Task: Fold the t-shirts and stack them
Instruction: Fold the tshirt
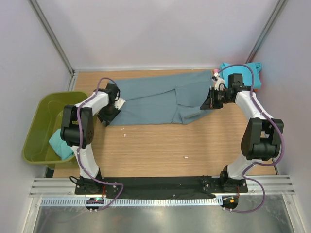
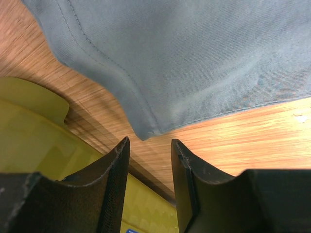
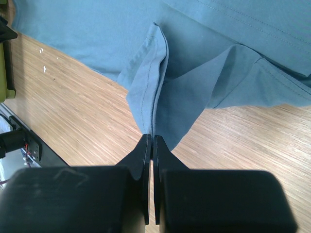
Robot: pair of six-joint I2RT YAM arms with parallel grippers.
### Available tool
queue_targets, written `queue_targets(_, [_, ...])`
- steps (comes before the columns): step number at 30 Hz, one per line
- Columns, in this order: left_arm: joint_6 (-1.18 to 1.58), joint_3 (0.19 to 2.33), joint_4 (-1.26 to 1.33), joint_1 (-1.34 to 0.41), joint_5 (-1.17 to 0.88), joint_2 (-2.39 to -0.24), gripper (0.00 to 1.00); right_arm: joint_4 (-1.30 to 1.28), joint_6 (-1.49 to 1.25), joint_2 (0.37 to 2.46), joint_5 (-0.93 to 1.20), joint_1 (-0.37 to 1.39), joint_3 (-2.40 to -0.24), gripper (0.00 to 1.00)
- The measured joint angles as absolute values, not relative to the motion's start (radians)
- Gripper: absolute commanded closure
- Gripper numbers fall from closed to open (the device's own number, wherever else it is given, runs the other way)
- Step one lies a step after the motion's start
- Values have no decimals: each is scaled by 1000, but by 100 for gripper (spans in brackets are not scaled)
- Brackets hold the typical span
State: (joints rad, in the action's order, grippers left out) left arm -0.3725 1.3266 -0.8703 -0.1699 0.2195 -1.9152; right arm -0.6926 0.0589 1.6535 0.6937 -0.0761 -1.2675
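The table is a pale wood-grain board that fills the middle of the top view, with a few white specks on its bare lower half. Plain pale walls close it in at the top and on both sides of the frame, and a metal post slants up each upper corner. Along the bottom, a black base plate carries both arms, with ribbed metal rails just below it.

An olive-green tub sits off the table's left edge, with a crumpled turquoise t-shirt in its lower right corner. A second turquoise tee lies bunched in the table's upper right corner. A scrap of pink shows just left of it, too small to make out.

The slate blue-grey t-shirt lies spread across the upper part of the table between the two arms, with a flap folded over its right half.

The left fingers stand moderately apart with nothing between them, low over the wood. The shirt's hemmed corner lies just beyond their tips, and the tub's rim is to the lower left of that view. The right fingers are pressed together on a pinched fold of the same shirt, which rises in a ridge from the cloth towards their tips.
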Motion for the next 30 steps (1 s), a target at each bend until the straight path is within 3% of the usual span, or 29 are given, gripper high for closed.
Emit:
queue_targets(11, [-376, 1393, -873, -161, 187, -1978, 61, -686, 59, 1654, 693, -76, -1259, 99])
queue_targets(22, [-374, 1401, -894, -138, 150, -2003, 76, -674, 59, 1652, 689, -76, -1249, 99])
queue_targets(30, [-367, 1379, -905, -124, 125, -1989, 68, -674, 60, 1649, 679, -76, -1241, 99])
